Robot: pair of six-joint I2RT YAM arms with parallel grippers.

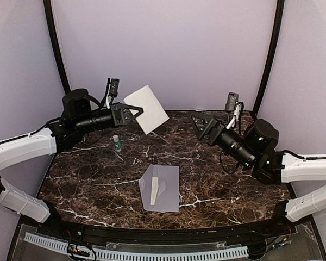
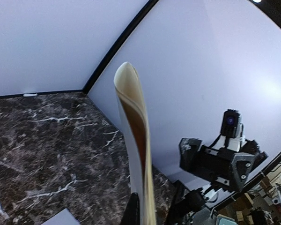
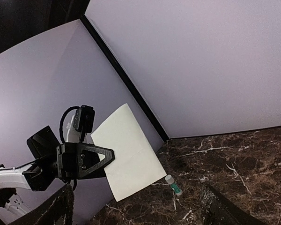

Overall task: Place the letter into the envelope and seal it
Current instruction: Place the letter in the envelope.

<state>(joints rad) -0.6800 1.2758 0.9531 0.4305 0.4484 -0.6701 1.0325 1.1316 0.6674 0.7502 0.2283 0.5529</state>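
Paper this thin is light and floppy: the letter (image 1: 148, 107), a plain cream sheet, bows where my left fingers (image 1: 131, 113) pinch its edge, high above the table (image 1: 87, 179). A hold nearer its middle would steady it. My right fingers (image 1: 198, 123) stand wide, holding nothing. The pale envelope (image 1: 165, 187) lies flat below, flap open.
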